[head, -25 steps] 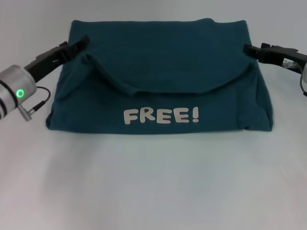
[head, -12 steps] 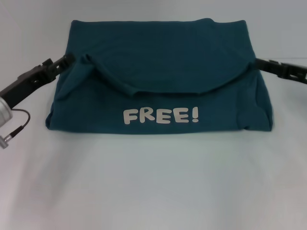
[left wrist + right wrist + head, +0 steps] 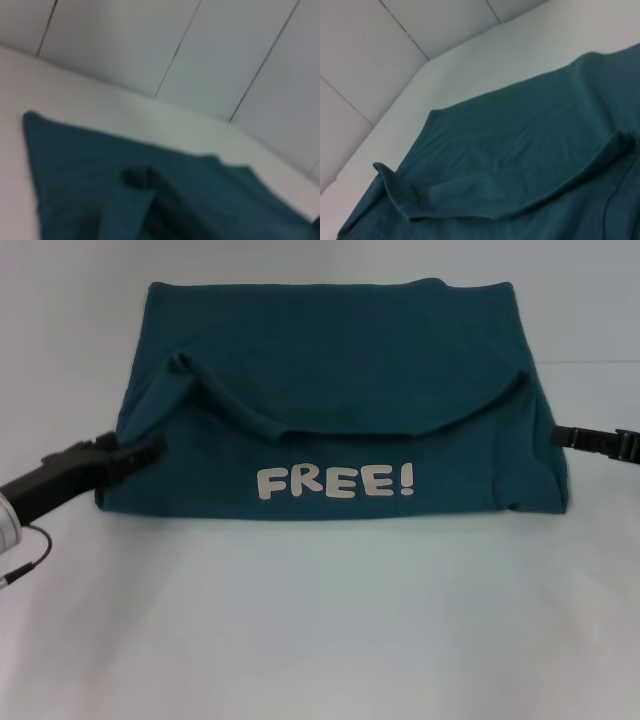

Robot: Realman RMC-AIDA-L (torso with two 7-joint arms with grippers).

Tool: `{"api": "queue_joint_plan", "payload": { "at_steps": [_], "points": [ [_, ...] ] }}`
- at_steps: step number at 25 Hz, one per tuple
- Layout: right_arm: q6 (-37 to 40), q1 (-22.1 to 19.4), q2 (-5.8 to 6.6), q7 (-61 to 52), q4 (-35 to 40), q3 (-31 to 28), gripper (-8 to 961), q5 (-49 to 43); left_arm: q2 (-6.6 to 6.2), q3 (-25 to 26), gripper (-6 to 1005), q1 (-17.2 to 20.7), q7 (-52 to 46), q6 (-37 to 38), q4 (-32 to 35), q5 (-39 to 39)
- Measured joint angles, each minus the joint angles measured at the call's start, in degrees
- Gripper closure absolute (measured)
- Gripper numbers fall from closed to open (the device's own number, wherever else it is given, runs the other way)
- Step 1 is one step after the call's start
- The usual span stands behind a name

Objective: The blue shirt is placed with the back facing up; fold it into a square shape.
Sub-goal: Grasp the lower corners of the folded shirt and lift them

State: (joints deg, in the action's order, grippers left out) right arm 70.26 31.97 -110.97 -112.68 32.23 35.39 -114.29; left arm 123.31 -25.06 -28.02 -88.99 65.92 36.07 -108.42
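blue shirt (image 3: 340, 390) folded on white table (image 3: 320, 620), "FREE!" print (image 3: 335, 481) showing; left gripper (image 3: 150, 448) at its left edge, right gripper (image 3: 560, 437) at its right edge; finger state of both cannot be told

Even, soft lighting with faint shadows; head view sharp, left wrist view strongly blurred, right wrist view slightly soft.

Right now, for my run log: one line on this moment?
shirt: folded, "FREE!" print showing | left gripper: at its near-left edge | right gripper: at its right edge | table
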Motion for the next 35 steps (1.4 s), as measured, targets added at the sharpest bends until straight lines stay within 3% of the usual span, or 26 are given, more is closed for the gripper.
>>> {"api": "queue_joint_plan", "payload": {
  "at_steps": [13, 28, 35],
  "points": [
    [-0.57, 0.01, -0.64, -0.09, -0.30, -0.02, 215, -0.14, 0.65, -0.09, 93, 2.31, 5.64, -6.27, 0.06, -4.53],
    [-0.54, 0.08, -0.92, 0.58, 0.09, 0.10, 68, -0.14, 0.70, -1.46, 93, 1.49, 6.60, -9.65, -1.44, -5.82],
    [-0.91, 0.17, -0.98, 0.61, 0.13, -0.04, 45, -0.13, 0.75, -3.87, 93, 0.77, 6.72, -11.32, -1.83, -5.83]
  ]
}}
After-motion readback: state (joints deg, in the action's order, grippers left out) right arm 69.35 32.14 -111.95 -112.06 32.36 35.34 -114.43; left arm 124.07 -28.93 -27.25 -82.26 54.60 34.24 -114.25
